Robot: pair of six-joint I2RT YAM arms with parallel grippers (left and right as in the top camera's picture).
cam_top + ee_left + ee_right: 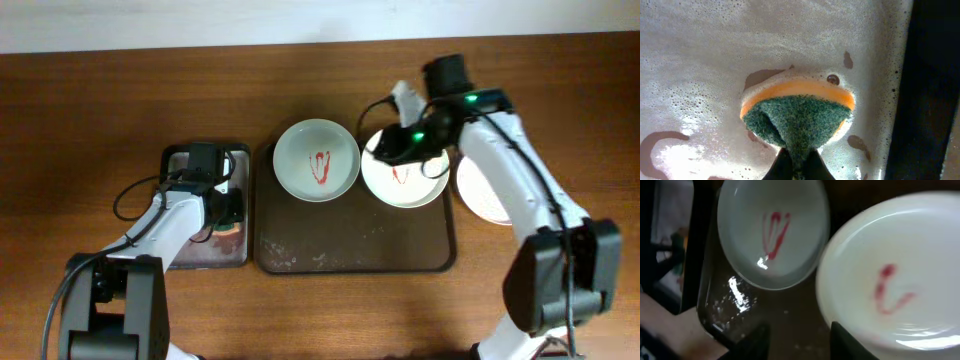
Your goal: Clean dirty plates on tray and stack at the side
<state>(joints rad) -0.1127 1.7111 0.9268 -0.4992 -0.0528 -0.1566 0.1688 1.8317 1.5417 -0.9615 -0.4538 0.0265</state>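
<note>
The dark brown tray [350,250] holds two plates with red sauce streaks: one at its back left [316,160], one at its back right [408,182]. A third plate [478,195] lies on the table right of the tray, partly hidden by my right arm. My right gripper [390,148] hovers open over the left rim of the right plate. In the right wrist view its fingers [800,340] are apart over the tray, with the right plate [895,280] at the right finger and the left plate [772,230] beyond. My left gripper [799,167] is shut on a green and orange sponge [797,117].
A smaller grey metal tray [180,255] stands left of the brown tray, with my left gripper [222,212] over it. Its floor is covered in white foam [700,60]. The brown tray's front half shows water drops [300,255].
</note>
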